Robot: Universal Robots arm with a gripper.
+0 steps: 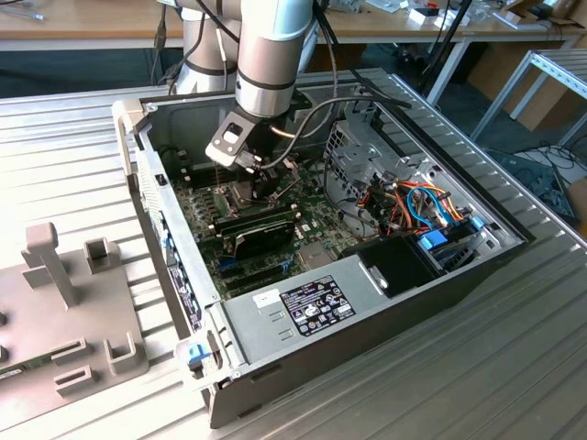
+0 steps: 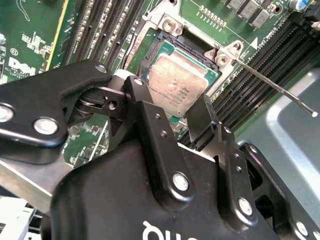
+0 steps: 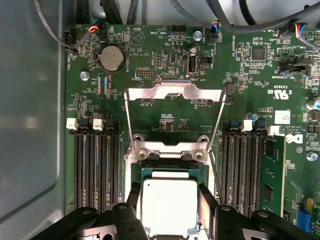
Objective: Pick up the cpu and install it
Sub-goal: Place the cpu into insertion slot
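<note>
Placing step, by my judgement: the black two-fingered gripper [image 3: 171, 202], lower centre of the first wrist view, is clasping the small square silver-grey cpu [image 2: 177, 86] by opposite edges at the open motherboard socket [image 2: 167, 41]. Seating is calling for level, square alignment.

Exterior view overlooks the whole case [image 1: 385, 335] — both wrist views peer closely at the cpu [image 2: 177, 90] [image 3: 169, 205].
</note>
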